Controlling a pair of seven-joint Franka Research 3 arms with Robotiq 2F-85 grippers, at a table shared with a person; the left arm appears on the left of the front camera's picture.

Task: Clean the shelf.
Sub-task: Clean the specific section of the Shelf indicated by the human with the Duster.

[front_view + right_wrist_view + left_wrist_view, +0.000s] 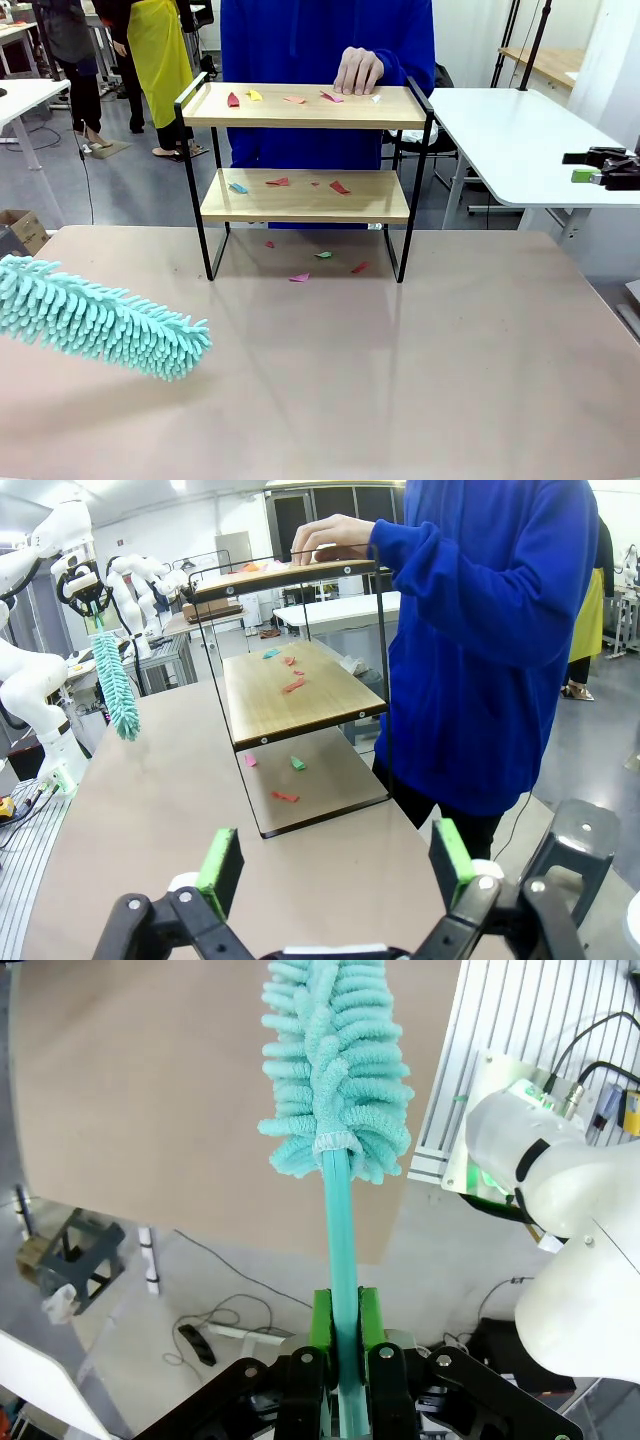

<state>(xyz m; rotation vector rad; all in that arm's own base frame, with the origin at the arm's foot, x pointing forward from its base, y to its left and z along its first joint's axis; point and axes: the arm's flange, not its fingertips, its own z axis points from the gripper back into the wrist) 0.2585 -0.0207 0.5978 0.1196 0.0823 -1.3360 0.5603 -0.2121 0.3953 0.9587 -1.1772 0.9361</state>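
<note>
Two-tier shelf (300, 205) stands upright on the tan table (420, 380), at the middle of its far edge, both tiers open to the front. Black rails rise at each short end of the top board; the long front edges lie flat and open. Coloured paper scraps (233, 100) are scattered on the top board, the lower board and the tabletop under the frame.

Just behind stands a person in a blue top (290, 40), one hand (357, 70) resting on the top board's back edge, right of middle.

Broad bare tabletop runs from the shelf to the near edge.

Robot's left gripper (340, 1305) is clenched on the thin teal handle of a fluffy duster (100, 320). The duster's head hangs tilted over the table's left front, well apart from the shelf.

Robot's right gripper (340, 860) is released, fingers spread wide with nothing between them, at the table's right side and facing the shelf's end.

A white table (510, 130) sits off to the far right.
</note>
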